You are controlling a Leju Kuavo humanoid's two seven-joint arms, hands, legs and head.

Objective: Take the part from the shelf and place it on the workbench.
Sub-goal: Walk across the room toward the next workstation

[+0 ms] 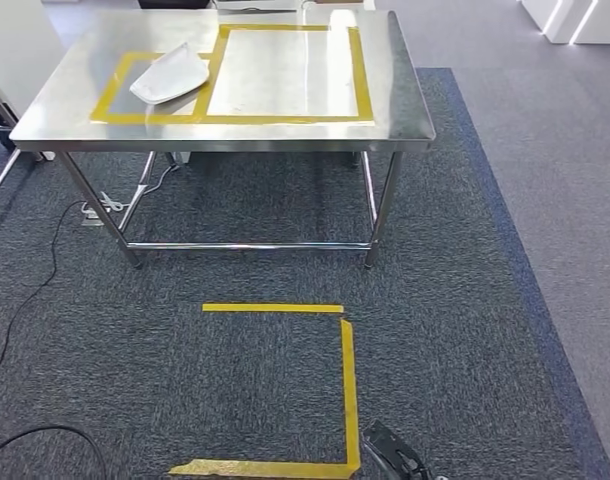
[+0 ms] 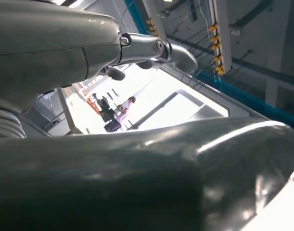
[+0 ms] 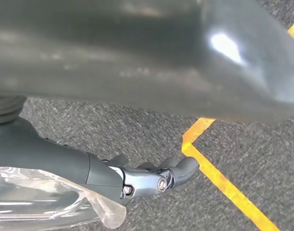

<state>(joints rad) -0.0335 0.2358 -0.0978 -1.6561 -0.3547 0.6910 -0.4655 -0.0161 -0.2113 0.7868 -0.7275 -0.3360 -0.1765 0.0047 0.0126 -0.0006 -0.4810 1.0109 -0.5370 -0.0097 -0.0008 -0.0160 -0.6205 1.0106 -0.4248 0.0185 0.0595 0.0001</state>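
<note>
A white curved part (image 1: 171, 74) lies on the steel workbench (image 1: 408, 110), inside the left yellow-taped square, with neither hand near it. The dark tip of my right hand (image 1: 393, 455) shows low in the head view, hanging above the carpet far from the bench. In the right wrist view my right hand (image 3: 153, 175) has its thumb stretched out straight with nothing in it. The left wrist view shows my left hand (image 2: 153, 50), its thumb likewise straight and holding nothing. A broad, blurred grey surface lies close to both wrist cameras, apart from the thumbs.
A larger yellow-taped rectangle (image 1: 361, 70) marks the right of the bench top. A yellow tape corner (image 1: 349, 390) lies on the dark carpet in front of the bench. Black cables (image 1: 30, 290) trail on the floor at the left. Light grey floor (image 1: 558, 200) borders the carpet on the right.
</note>
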